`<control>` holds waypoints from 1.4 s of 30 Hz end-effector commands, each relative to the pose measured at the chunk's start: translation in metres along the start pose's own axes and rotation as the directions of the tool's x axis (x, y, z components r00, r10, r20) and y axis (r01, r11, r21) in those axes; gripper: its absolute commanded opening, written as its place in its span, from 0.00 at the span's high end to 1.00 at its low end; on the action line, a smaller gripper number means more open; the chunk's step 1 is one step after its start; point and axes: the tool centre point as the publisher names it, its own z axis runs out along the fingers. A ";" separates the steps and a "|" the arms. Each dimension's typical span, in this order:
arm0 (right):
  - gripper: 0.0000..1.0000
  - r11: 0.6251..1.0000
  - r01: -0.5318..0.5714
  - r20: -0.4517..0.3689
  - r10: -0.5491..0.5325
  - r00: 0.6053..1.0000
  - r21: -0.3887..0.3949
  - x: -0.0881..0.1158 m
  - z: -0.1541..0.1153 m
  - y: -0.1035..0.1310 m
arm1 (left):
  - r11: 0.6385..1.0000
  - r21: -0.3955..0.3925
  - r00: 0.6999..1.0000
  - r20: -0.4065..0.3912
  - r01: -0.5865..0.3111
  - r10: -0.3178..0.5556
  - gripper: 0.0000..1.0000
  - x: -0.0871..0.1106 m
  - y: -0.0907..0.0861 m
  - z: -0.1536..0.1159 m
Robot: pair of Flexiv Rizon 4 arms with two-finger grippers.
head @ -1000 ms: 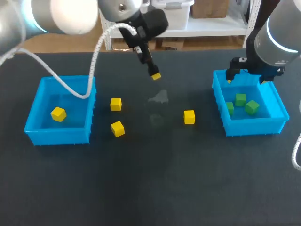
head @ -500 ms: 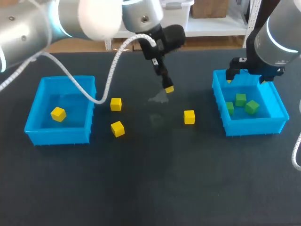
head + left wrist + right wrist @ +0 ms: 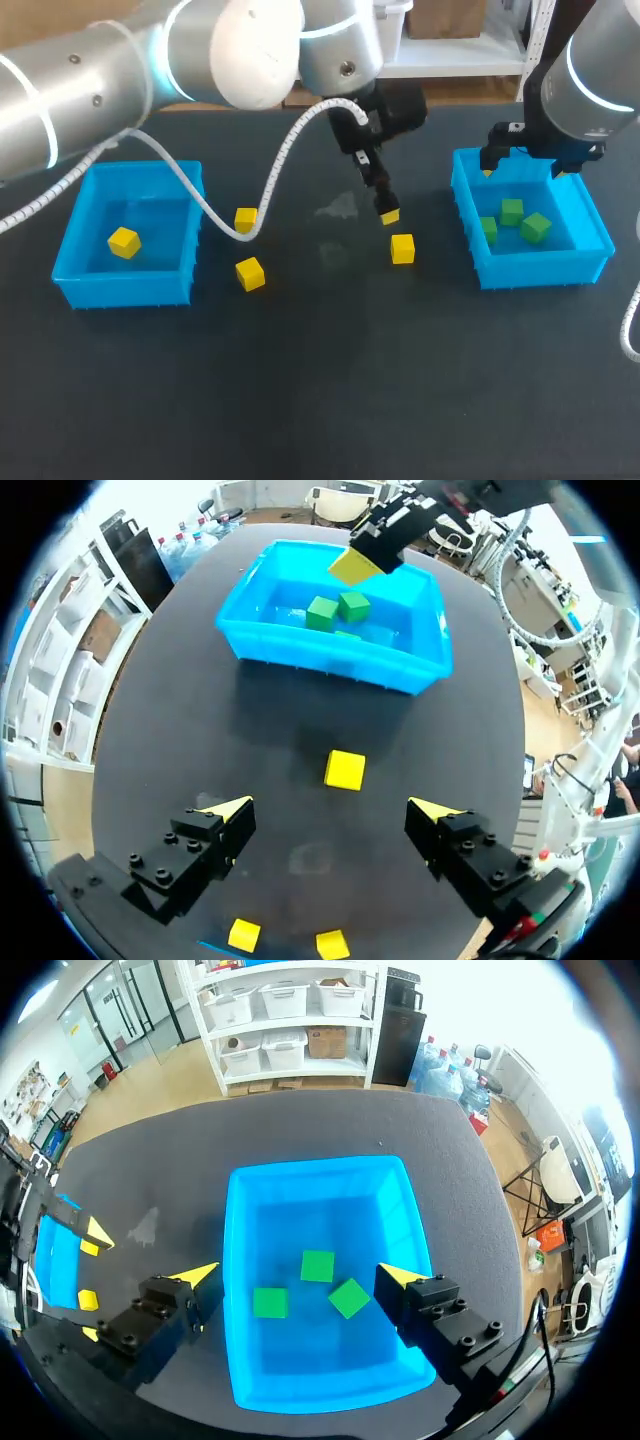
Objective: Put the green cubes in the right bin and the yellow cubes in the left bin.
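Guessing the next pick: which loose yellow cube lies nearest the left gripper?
The yellow cube just ahead of the open left gripper, alone near the right bin. The two other loose cubes sit by the left bin.

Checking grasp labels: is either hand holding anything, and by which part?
Nothing held: left hand open near a yellow cube, right hand open over the blue plastic bin.
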 end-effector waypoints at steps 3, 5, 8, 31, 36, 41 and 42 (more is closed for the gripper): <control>0.00 1.000 -0.001 0.004 0.001 1.000 0.001 0.001 0.000 0.000 | 0.999 -0.013 0.997 0.062 0.045 -0.044 0.00 0.000 0.000 0.009; 0.00 1.000 -0.001 0.004 0.001 1.000 0.001 0.001 0.000 0.000 | 0.999 -0.015 0.997 0.064 0.049 -0.048 0.00 0.000 0.001 0.012; 0.00 1.000 -0.001 0.004 0.001 1.000 0.001 0.001 0.000 0.000 | 0.998 -0.025 0.997 0.068 0.050 -0.049 0.00 0.001 0.002 0.017; 0.00 1.000 -0.001 0.004 0.001 1.000 0.001 0.001 0.000 0.000 | 0.995 -0.074 0.996 0.062 -0.065 0.070 0.00 -0.004 -0.014 0.058; 0.00 1.000 -0.001 0.004 0.001 1.000 0.001 0.001 0.000 0.000 | 0.993 -0.076 0.995 0.049 -0.086 0.090 0.00 -0.004 -0.019 0.062; 0.00 1.000 -0.001 0.004 0.001 1.000 0.001 0.001 0.000 0.000 | 0.993 -0.068 0.995 0.017 -0.101 0.102 0.00 -0.007 -0.020 0.070; 0.00 1.000 -0.001 0.004 0.001 1.000 0.001 0.001 0.000 0.000 | 0.992 -0.068 0.994 0.015 -0.103 0.104 0.00 -0.007 -0.021 0.072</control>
